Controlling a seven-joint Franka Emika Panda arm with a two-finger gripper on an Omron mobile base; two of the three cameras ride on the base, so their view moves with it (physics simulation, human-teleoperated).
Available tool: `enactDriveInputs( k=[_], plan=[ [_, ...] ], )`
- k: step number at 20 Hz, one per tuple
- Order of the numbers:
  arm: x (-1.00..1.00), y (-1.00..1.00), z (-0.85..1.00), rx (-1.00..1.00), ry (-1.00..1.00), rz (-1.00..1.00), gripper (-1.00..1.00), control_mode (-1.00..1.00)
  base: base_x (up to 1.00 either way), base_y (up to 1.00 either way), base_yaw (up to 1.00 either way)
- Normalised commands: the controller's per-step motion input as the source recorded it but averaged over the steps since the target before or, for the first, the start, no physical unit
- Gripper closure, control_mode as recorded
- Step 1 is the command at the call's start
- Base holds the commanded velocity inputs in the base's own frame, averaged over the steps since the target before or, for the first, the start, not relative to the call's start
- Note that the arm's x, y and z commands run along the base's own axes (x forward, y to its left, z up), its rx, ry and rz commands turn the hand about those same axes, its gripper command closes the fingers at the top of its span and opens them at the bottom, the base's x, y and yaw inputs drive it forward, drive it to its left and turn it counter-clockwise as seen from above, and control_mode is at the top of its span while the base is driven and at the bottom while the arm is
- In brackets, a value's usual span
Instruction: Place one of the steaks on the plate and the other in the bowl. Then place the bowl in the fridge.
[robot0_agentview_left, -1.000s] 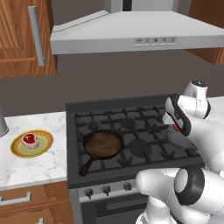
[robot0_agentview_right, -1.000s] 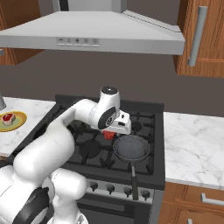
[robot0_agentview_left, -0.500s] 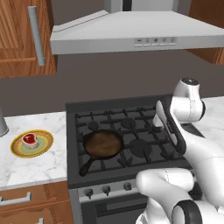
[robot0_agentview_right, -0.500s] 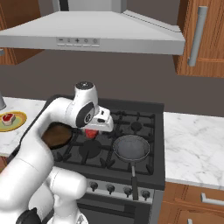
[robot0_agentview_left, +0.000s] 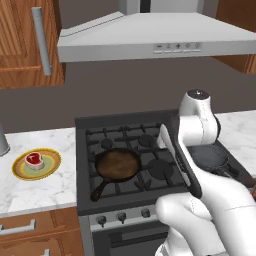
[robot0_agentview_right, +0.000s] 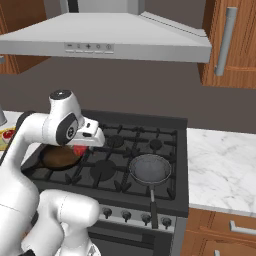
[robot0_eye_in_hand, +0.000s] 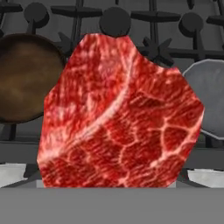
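Hand view puts a steak (robot0_eye_in_hand: 120, 116) clenched in your jaws above the stove (robot0_agentview_left: 125, 165), carried clear of the pan (robot0_agentview_left: 117, 165), likely bound for the bowl since the plate (robot0_agentview_left: 36, 164) on the desk already holds one.

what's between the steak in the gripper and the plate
In the left base view, the brown frying pan sits on the stove between the gripper and the plate.
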Motion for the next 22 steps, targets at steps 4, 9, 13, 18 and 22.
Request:
enactDriveInputs(
  k=[4, 9, 13, 18, 22],
  plan=[
    [-0.37, 0.54, 0.08, 0.00, 0.00, 0.04, 1.00, -1.00, 0.00, 0.00, 0.00],
    [-0.39, 0.38, 0.06, 0.00, 0.00, 0.04, 1.00, -1.00, 0.00, 0.00, 0.00],
    [-0.24, 0.19, 0.08, 0.00, -0.01, 0.02, 1.00, 1.00, -0.16, 0.39, 0.04],
    [0.00, 0.00, 0.00, 0.00, 0.00, 0.00, 1.00, 1.00, -0.37, 1.00, 0.08],
    [0.00, 0.00, 0.00, 0.00, 0.00, 0.00, 1.00, 1.00, -0.46, 1.00, 0.09]
  ],
)
